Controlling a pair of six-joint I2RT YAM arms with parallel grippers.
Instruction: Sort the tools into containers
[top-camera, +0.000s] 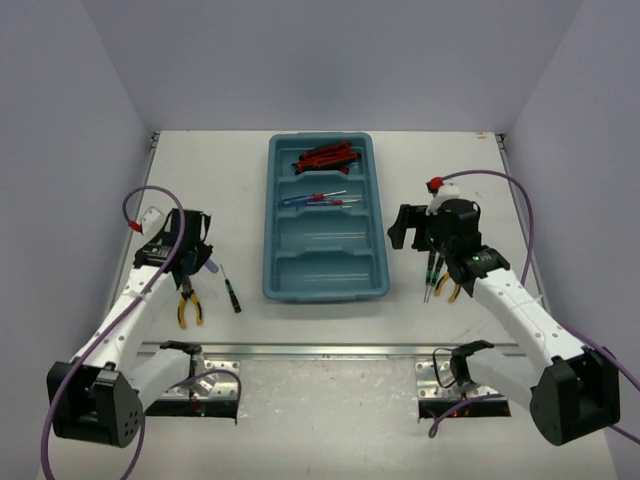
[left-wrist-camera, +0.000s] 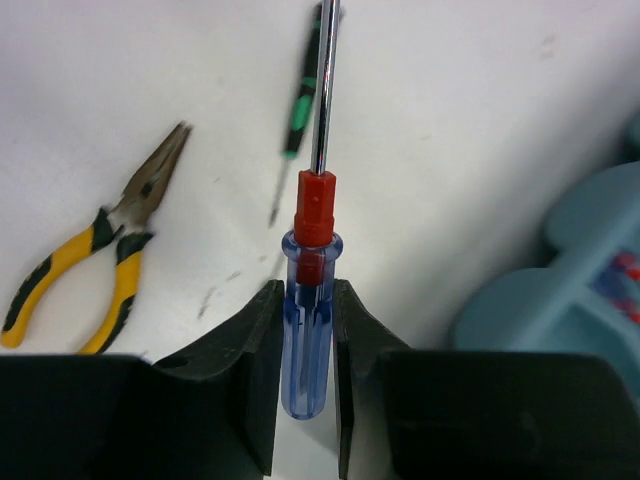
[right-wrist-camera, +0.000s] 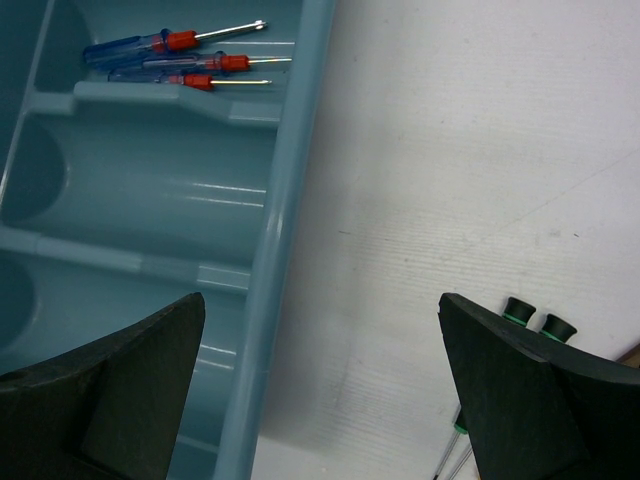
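Both my left gripper (left-wrist-camera: 308, 300) and right gripper (right-wrist-camera: 320, 300) are black. The held screwdriver (left-wrist-camera: 308, 340) has a clear blue handle, red collar and silver shaft. Pliers (left-wrist-camera: 85, 275) by the table's left edge have yellow handles with black patches and a grey nose. The thin screwdriver (left-wrist-camera: 303, 90) is black with a green band. Tray (top-camera: 325, 288) is plain teal-blue. Utility knives (top-camera: 328, 157) are red and black. Tray screwdrivers (right-wrist-camera: 170, 55) are blue with red collars. Table (top-camera: 200, 170) is white with faint dark scuffs. Right-edge screwdriver caps (right-wrist-camera: 518, 310) are black with green rings. Cable (top-camera: 130, 205) is purple.
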